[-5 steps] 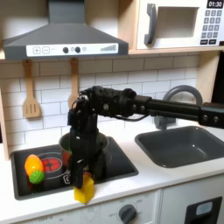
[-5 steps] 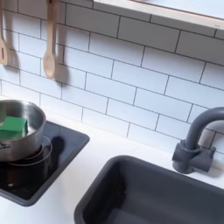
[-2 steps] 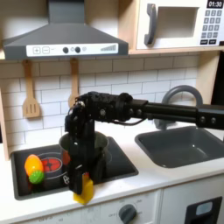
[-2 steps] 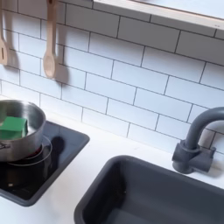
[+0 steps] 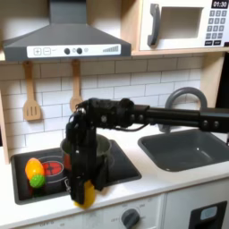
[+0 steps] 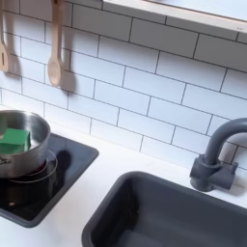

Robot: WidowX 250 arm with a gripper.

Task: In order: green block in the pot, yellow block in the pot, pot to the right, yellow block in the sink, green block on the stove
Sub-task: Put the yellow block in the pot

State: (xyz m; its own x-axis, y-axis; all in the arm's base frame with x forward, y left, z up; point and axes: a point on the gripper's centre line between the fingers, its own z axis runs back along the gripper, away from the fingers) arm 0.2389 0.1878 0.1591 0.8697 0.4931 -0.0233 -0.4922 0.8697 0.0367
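**Yellow block at the stove's front edge, green block in the pot**

Nearest the camera in the first exterior view, the gripper [image 5: 83,190] points down at the front edge of the stove [image 5: 125,167], just in front of the pot. The yellow block [image 5: 83,194] is between its fingers, clenched there, low against the white counter [image 5: 170,182] at the stove's front lip; whether the block touches the surface cannot be told.

On the stove, toward the first exterior view's left, lies a rounded toy fruit [image 5: 35,172] in yellow-orange and lime green, beside a red burner ring.

Behind the gripper sits the pot [image 6: 29,132], on the stove's right half as the first exterior view shows it. In the second exterior view the green block [image 6: 14,141] lies inside the pot, against its near wall.

To the stove's right in both exterior views is the sink [image 6: 164,207], with its arched faucet [image 6: 217,154] at the back.

Farthest back, above the stove, two wooden utensils [image 6: 54,48] hang on the white tiled wall.
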